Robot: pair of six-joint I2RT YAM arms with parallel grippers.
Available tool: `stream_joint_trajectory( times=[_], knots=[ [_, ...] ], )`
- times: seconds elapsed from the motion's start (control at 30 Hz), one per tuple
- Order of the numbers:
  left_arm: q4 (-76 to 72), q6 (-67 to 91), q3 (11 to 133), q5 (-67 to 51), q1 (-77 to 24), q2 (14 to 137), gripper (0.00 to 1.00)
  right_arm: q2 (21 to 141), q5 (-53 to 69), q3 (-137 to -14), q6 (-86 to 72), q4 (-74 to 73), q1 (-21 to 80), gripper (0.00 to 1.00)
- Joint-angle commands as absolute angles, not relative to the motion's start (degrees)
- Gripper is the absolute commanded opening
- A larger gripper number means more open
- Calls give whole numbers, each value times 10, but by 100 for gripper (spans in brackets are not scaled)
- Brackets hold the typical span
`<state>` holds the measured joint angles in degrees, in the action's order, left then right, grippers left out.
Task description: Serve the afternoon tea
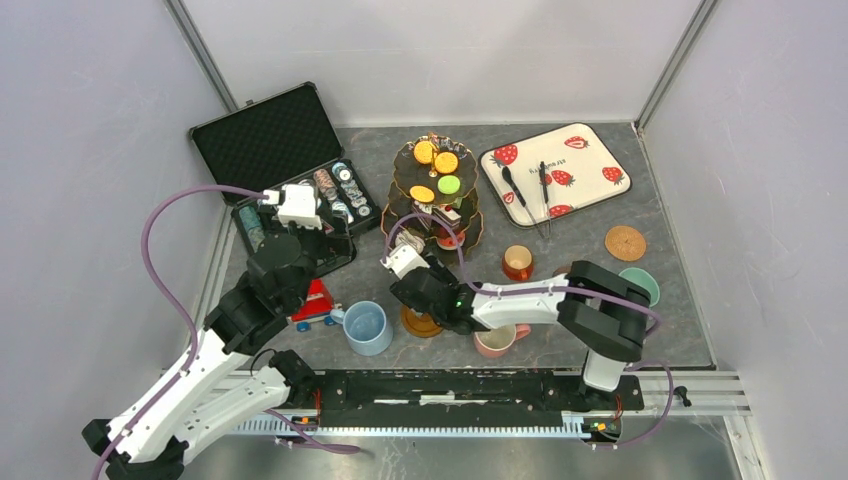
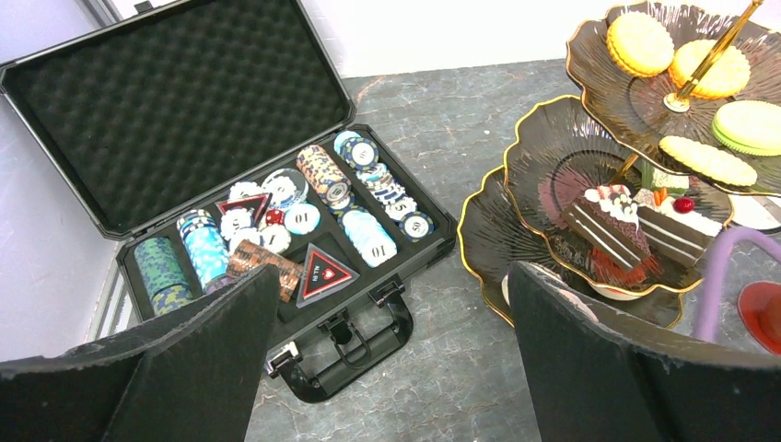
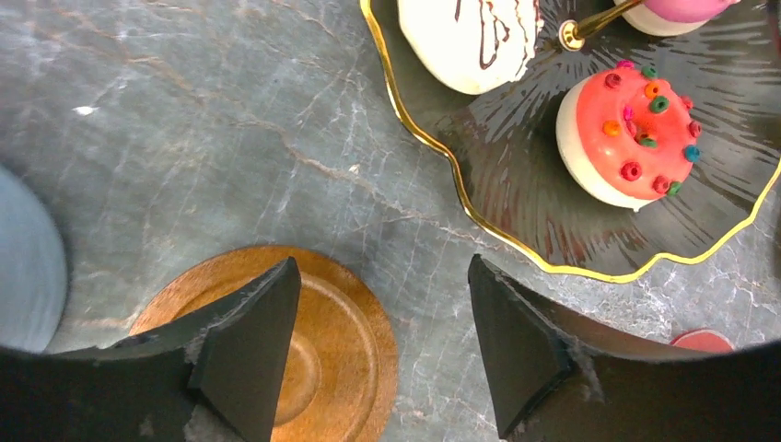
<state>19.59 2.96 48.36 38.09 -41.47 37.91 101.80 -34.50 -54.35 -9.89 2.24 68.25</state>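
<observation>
Your right pincer (image 3: 382, 267) hung released over the coaster (image 3: 341, 341); only that wrist view showed donut (image 3: 631, 133) sprinkles, 2 o'clock. Left pincer (image 2: 391, 272) released.

lab cell: white panels (image 1: 80, 100), aluminium frame (image 1: 203, 55)

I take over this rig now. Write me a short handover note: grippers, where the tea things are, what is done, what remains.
Left gripper: open, empty.
Right gripper: open, empty, over a brown coaster beside the stand.
Done: stand holds macarons, cake slices, donuts.
On the table: blue mug, pink mug, brown mug, green mug; none seen on a coaster. Second coaster lies free.
Left, probably: put mugs on coasters.
</observation>
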Motion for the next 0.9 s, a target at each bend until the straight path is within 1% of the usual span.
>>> stream_joint_trajectory(
  times=[0.0,0.1,0.2,0.33,0.4,0.47,0.53,0.7,0.87],
  knots=[
    [178,52,483,392,-411,372,99,926,-278,-495,-80,76,687,77],
    [178,54,483,387,-410,372,99,885,-235,-463,-89,59,686,80],
    [179,56,485,379,-410,371,99,881,-230,-444,-114,21,687,77],
    [178,57,484,379,-410,370,99,880,-128,-408,-118,62,688,68],
    [179,57,485,379,-410,372,99,895,-117,-405,-135,76,689,58],
    [179,57,484,380,-410,369,99,913,-124,-401,-145,92,690,46],
    [177,55,482,387,-409,368,99,924,-146,-396,-148,110,691,38],
    [178,54,483,389,-409,370,99,975,-180,-427,-126,120,691,29],
    [177,52,481,394,-409,372,99,1009,-188,-460,-117,130,691,29]
  ],
)
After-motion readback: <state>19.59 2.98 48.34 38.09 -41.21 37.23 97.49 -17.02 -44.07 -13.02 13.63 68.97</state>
